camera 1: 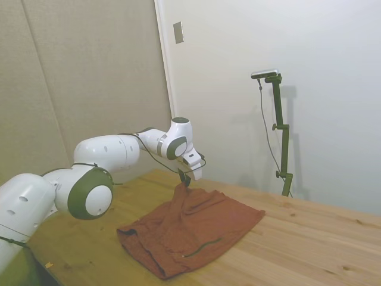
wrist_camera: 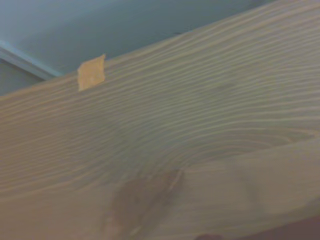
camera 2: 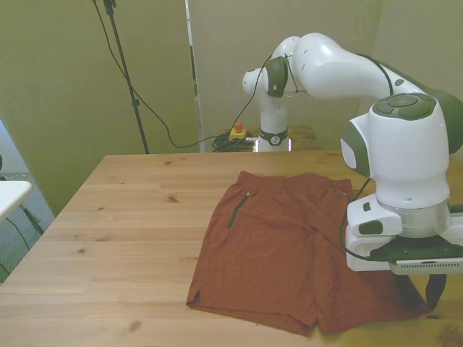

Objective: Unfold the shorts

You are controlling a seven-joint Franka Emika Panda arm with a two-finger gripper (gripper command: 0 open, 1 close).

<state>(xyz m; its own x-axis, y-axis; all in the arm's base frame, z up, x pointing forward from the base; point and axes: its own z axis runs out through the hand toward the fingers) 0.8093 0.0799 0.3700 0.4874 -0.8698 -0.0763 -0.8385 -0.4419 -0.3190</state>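
Pale wooden table (camera 1: 309, 238) carries the rust-brown soft fabric shorts (camera 1: 190, 229), one edge peaked up in my claw (camera 1: 184, 180), which looks clamped on it. Thin pinch; lifting faster could slip it free and refold everything.

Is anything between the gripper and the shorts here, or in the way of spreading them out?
Nothing visible is. In the side view the gripper is right at a raised peak of the shorts, with no other object between. The wooden table around the cloth shows only bare wood in the front view.
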